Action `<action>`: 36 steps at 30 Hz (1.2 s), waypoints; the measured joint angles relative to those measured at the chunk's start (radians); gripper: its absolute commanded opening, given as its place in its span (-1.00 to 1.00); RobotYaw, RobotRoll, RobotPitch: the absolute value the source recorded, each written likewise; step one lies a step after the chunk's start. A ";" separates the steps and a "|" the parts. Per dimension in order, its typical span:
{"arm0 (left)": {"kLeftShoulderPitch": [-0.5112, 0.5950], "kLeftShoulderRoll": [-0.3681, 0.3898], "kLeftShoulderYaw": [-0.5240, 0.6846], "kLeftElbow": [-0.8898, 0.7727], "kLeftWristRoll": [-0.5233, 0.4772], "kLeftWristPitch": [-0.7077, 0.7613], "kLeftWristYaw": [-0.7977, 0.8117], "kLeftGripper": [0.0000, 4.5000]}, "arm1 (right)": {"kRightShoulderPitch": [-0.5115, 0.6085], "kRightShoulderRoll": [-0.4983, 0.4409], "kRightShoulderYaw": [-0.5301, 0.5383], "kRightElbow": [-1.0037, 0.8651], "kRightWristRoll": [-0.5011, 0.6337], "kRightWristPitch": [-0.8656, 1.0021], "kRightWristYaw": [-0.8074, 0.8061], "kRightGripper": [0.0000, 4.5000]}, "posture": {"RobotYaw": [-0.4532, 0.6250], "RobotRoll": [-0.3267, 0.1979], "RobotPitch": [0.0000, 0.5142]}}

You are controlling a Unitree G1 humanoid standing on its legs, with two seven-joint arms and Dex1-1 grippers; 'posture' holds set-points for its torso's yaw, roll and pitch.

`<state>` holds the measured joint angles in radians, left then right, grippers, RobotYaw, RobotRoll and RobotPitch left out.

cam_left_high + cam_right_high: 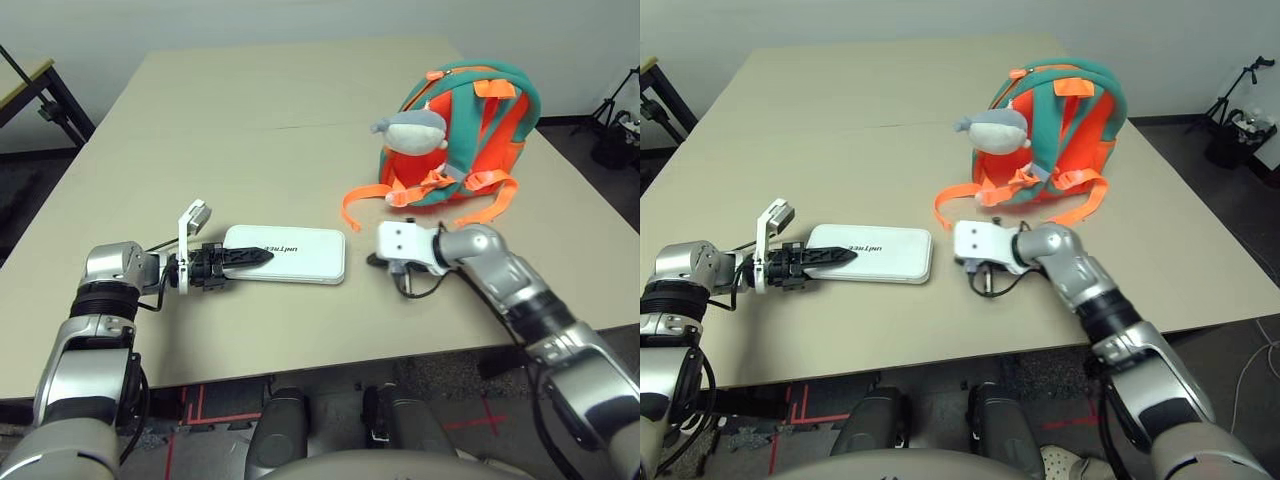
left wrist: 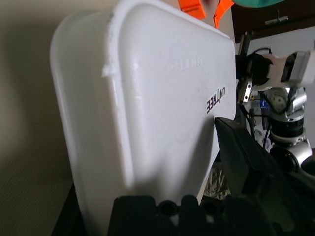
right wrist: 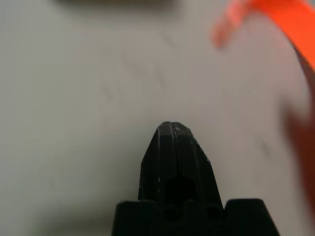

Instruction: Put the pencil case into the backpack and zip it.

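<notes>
Overall, the head views show one pencil case (image 1: 287,254), one backpack (image 1: 462,135) and two arms on a beige bench (image 1: 250,120). The white case lies flat at lower centre of the frame, with dark lettering on its top. The left hand (image 1: 250,258) comes in from the lower left; one black finger lies across the top of the case's near end, so the hand looks closed on the case. The backpack stands at upper right, orange with teal trim, one grey plush toy (image 1: 412,131) on its front and orange straps (image 1: 365,195) trailing onto the bench. The right hand (image 1: 378,261) sits between case and backpack, just beside the case's end, touching neither.

From the left wrist, the case (image 2: 147,108) fills the frame; one finger (image 2: 241,157) presses its lettered face, the other is hidden beneath.

From the right wrist, the two fingers (image 3: 174,157) meet tip to tip, fully closed on nothing, over bare bench, one orange strap (image 3: 275,14) at upper right.
</notes>
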<state>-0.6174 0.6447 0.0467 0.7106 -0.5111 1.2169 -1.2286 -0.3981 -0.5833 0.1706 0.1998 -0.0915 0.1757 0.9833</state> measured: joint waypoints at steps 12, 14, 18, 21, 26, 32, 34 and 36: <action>-0.112 -0.083 0.140 0.079 0.000 -0.202 0.140 0.39 | 0.138 0.048 -0.416 -0.379 0.292 0.336 -0.262 0.99 | 0.01 0.25 -0.79; -0.130 -0.095 0.168 0.092 0.000 -0.286 0.153 0.39 | 0.127 0.077 -0.449 -0.418 0.334 0.376 -0.312 1.00 | 0.00 0.25 -0.79; -0.160 -0.106 0.191 0.119 0.001 -0.388 0.164 0.39 | 0.107 0.132 -0.466 -0.438 0.391 0.426 -0.398 1.00 | 0.00 0.25 -0.78; -0.160 -0.119 0.198 0.132 0.002 -0.421 0.178 0.39 | 0.068 0.160 -0.466 -0.423 0.406 0.433 -0.448 1.00 | 0.00 0.25 -0.79; -0.161 -0.132 0.210 0.133 0.006 -0.495 0.210 0.39 | -0.061 0.196 -0.446 -0.286 0.394 0.390 -0.523 1.00 | 0.04 0.25 -0.79; -0.158 -0.172 0.232 0.123 0.004 -0.577 0.269 0.39 | -0.239 0.254 -0.408 0.095 0.333 0.238 -0.609 1.00 | 0.08 0.25 -0.79; -0.155 -0.171 0.255 0.118 0.001 -0.589 0.285 0.39 | -0.286 0.256 -0.409 0.211 0.321 0.184 -0.627 1.00 | 0.09 0.25 -0.78; -0.150 -0.171 0.270 0.104 0.000 -0.599 0.295 0.39 | -0.323 0.259 -0.409 0.308 0.310 0.129 -0.633 1.00 | 0.09 0.25 -0.78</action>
<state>-0.7676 0.4741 0.3166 0.8144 -0.5110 0.6180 -0.9336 -0.7209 -0.3241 -0.2382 0.5079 0.2187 0.3046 0.3498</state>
